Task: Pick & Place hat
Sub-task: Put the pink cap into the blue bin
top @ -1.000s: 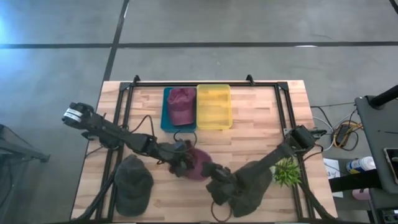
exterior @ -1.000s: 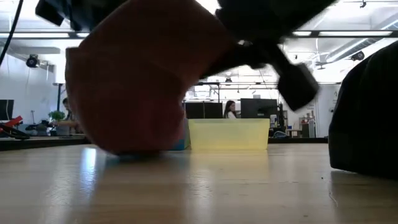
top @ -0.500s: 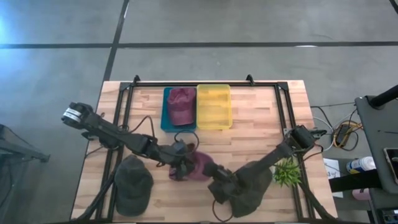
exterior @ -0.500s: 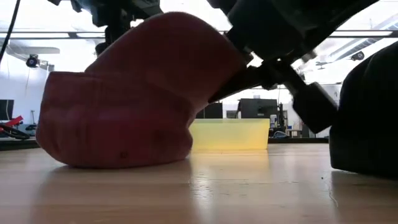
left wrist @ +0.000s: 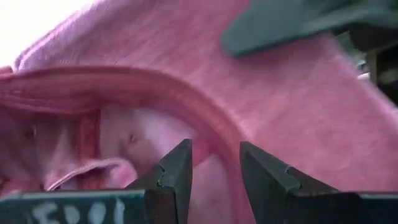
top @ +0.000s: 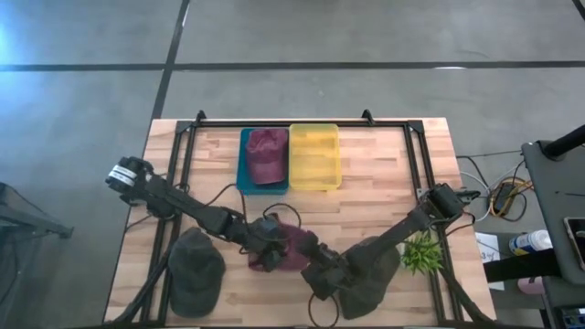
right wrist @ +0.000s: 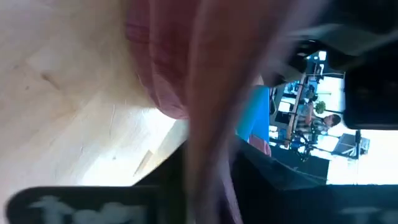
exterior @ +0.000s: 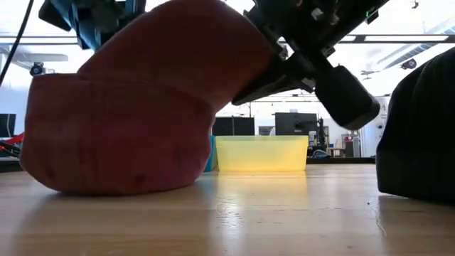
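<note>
Lower centre of the high view: maroon hat (top: 291,245) on the wooden table (top: 366,196), largely covered by both arms, only a patch of fabric showing. Left gripper (top: 264,256) at its left edge, right gripper (top: 318,267) at its right edge. In the left wrist view, fingers (left wrist: 176,176) narrowly parted with the hat's pink brim rim running between them; actual pinch hard to confirm there. In the right wrist view, a streak of maroon cloth passing between the dark fingers, badly smeared; grip is loosening on the fabric. Low view: hat filling the left half of the frame, base resting on the tabletop, crown pulled up toward upper centre.

Upper centre, high view: second maroon hat (top: 265,153) in a teal bin (top: 244,170), yellow bin (top: 314,155) beside it. Lower left: dark hat (top: 195,270). Lower right: another dark hat (top: 370,272), partly under the right arm, with a small green plant (top: 421,253) beside it.
</note>
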